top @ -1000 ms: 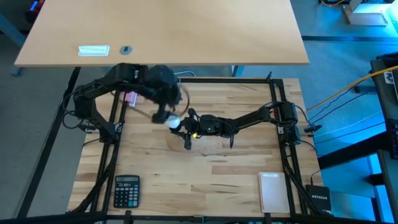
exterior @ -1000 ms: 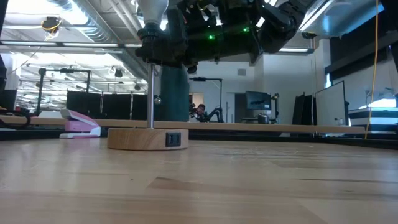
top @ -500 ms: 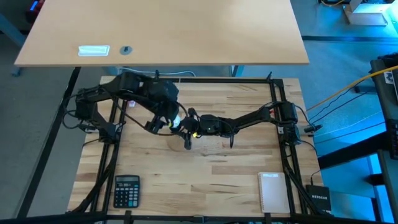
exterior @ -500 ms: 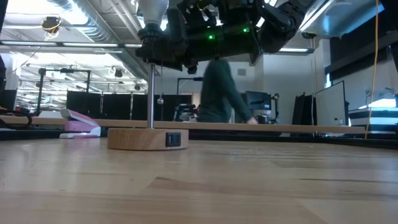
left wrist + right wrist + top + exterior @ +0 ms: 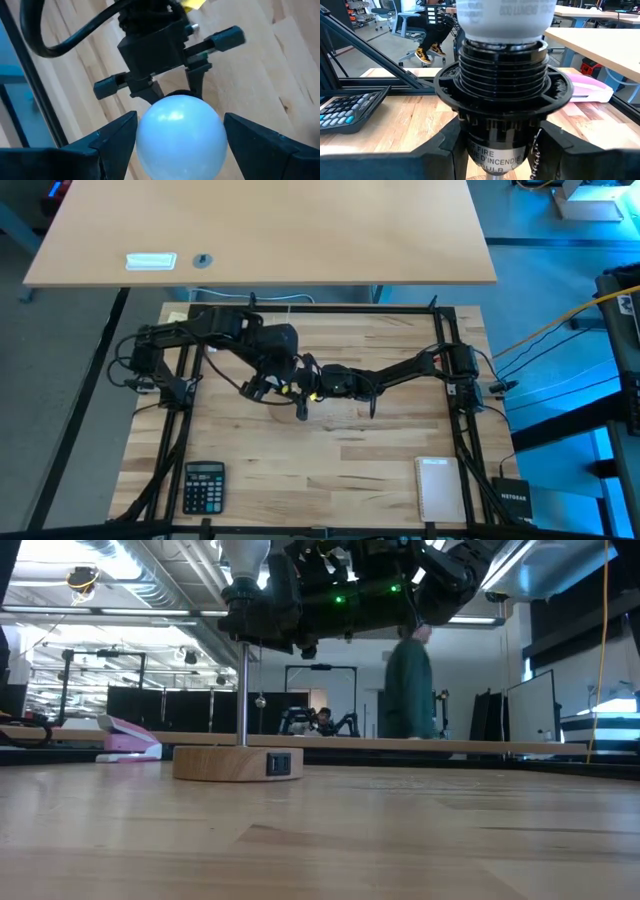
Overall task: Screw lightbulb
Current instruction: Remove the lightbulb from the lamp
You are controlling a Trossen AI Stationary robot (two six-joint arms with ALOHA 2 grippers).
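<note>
Bringing left pincer (image 5: 180,145) down over lightbulb (image 5: 178,131) from off to the side a second ago, released, fingers straddling globe. Right pincer (image 5: 495,145) clenched on black socket (image 5: 501,95), bulb seated on top. Twist next, I reckon.

Room around the lamp stand

The middle of the table (image 5: 330,470) is blocked by both arms meeting over the socket (image 5: 500,100); bare wood is left between the calculator (image 5: 204,486) and the notepad (image 5: 440,489).
</note>
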